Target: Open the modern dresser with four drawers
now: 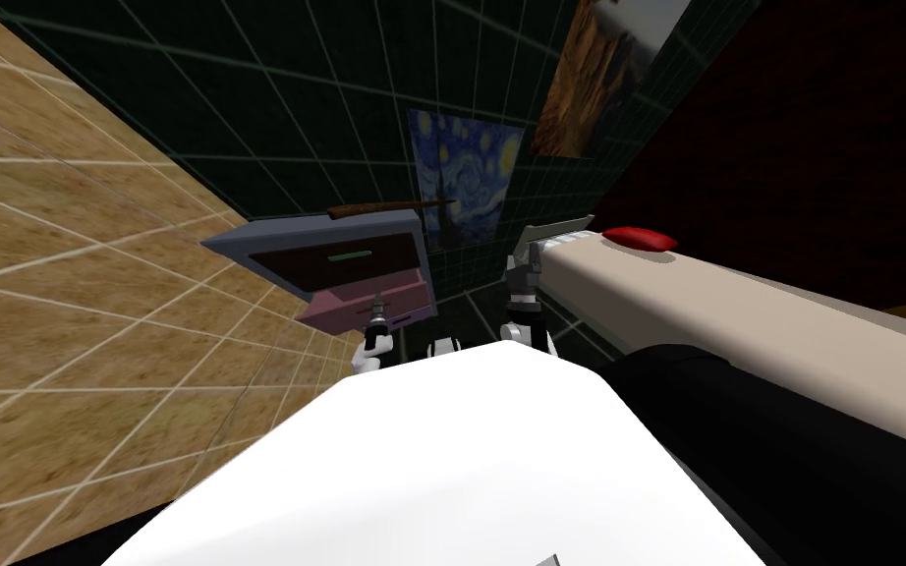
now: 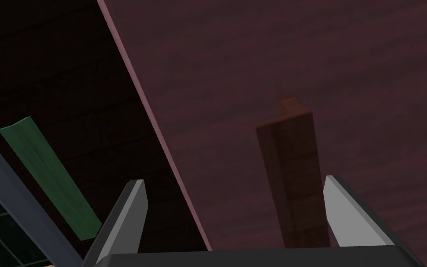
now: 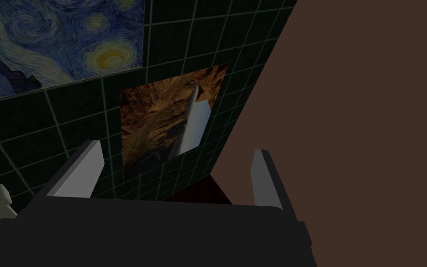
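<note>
The dresser has a blue-grey frame and stands against the dark tiled wall. Its mauve drawer sticks out from the frame, below a dark drawer front with a green handle. My left gripper is right at the mauve drawer's front. In the left wrist view the left gripper is open, and the drawer's brown handle stands between the fingers, close to one finger and untouched by the other. The mauve front and the green handle lie beyond. My right gripper is raised beside the bed, open.
A long beige bed with a red pillow runs along my right side. A thin brown stick lies on the dresser's top. A tan tiled surface spreads out to the left.
</note>
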